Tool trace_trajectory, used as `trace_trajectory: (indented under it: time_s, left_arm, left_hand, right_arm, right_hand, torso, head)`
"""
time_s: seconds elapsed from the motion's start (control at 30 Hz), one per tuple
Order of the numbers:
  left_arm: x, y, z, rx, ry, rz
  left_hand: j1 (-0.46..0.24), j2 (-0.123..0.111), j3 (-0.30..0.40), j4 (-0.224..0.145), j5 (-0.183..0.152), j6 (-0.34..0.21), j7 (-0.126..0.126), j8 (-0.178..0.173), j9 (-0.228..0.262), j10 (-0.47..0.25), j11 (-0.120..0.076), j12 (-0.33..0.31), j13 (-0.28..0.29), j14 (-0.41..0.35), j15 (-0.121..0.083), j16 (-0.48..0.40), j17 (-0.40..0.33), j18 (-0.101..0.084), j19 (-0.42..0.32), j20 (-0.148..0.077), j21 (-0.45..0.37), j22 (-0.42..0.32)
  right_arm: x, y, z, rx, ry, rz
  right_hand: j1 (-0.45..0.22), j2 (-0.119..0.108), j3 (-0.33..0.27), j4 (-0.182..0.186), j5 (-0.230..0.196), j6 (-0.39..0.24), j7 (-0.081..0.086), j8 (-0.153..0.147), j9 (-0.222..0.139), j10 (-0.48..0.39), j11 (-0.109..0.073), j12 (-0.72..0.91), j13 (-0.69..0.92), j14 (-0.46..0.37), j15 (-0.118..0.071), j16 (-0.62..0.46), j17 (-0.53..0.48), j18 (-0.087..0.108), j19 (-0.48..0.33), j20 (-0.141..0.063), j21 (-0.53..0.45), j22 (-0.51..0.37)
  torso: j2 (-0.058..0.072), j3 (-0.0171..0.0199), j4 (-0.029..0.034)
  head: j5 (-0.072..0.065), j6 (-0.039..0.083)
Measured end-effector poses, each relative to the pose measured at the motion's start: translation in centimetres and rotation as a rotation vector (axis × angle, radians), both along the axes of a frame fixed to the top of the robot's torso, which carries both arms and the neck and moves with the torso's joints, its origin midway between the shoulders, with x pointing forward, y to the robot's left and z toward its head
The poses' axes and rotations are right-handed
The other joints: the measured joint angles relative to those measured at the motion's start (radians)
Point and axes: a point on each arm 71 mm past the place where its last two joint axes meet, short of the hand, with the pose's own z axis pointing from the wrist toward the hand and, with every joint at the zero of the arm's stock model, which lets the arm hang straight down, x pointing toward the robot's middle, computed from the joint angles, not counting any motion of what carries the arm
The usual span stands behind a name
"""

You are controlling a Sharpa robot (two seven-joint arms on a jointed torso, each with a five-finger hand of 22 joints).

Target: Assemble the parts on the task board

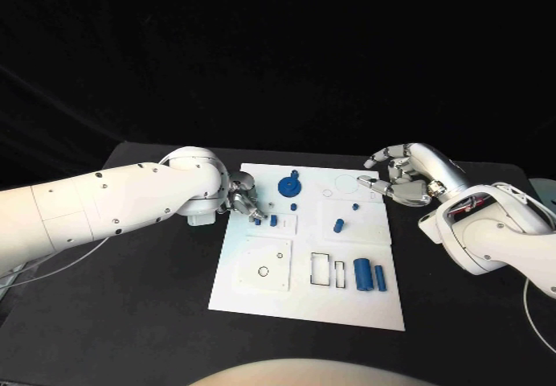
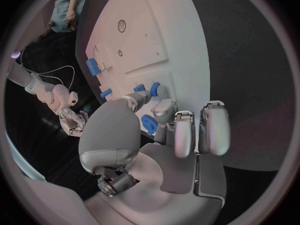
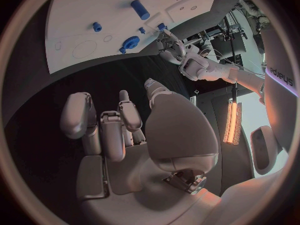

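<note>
The task board (image 1: 304, 301) is a smooth white plate that looks like matt plastic. The small parts (image 1: 369, 275) on it are blue plastic with a soft shine. The table (image 1: 139, 297) is black and dull, not shiny. Both hands, left hand (image 1: 241, 201) and right hand (image 1: 406, 175), look like smooth silver metal, a bit glossy. The arms (image 1: 104, 201) are smooth white plastic

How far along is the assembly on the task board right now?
Early, by the look of it. The round blue gear piece and a small peg seem seated on the task board. The left hand is working a small blue part at the board's edge; the right hand hovers open. Two blue cylinders lie loose beside unfilled rectangular slots.
</note>
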Motion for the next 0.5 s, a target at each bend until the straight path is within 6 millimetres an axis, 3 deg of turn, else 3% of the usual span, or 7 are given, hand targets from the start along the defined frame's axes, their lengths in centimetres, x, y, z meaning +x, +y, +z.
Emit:
trace_trajectory:
  time_s: [0.3, 0.5]
  left_arm:
    - [-0.14, -0.01, -0.01, -0.017, 0.002, 0.007]
    - [-0.08, 0.00, 0.40, -0.042, -0.009, 0.022]
  left_hand:
    - [-0.023, -0.001, -0.079, 0.073, -0.009, -0.004, 0.004, -0.007, 0.008, -0.006, 0.006, -0.008, -0.014, 0.000, 0.000, 0.000, 0.000, 0.000, 0.000, 0.000, 0.000, -0.003]
    - [-0.028, 0.004, -0.099, 0.080, -0.015, -0.004, 0.004, -0.007, 0.009, -0.009, 0.009, -0.012, -0.020, 0.000, 0.000, 0.000, 0.000, 0.000, 0.000, 0.000, -0.004, -0.006]
  right_arm:
    - [0.06, -0.04, -0.01, 0.000, -0.003, -0.002]
    - [0.09, -0.07, -0.03, 0.000, -0.004, -0.003]
  right_hand:
    - [-0.010, -0.001, 0.000, 0.000, 0.000, -0.007, 0.000, 0.000, -0.001, -0.035, 0.002, -0.047, -0.041, 0.000, 0.000, -0.013, 0.001, 0.000, -0.009, -0.002, -0.025, -0.006]
    - [-0.016, 0.000, 0.000, 0.000, 0.000, -0.007, 0.000, 0.000, -0.002, -0.046, 0.000, -0.060, -0.058, 0.000, 0.000, -0.022, 0.001, 0.000, -0.018, -0.003, -0.046, -0.018]
  torso:
    - [0.000, -0.0001, -0.0002]
    - [0.000, 0.0002, -0.0003]
  head:
    - [-0.003, 0.002]
    - [-0.005, 0.005]
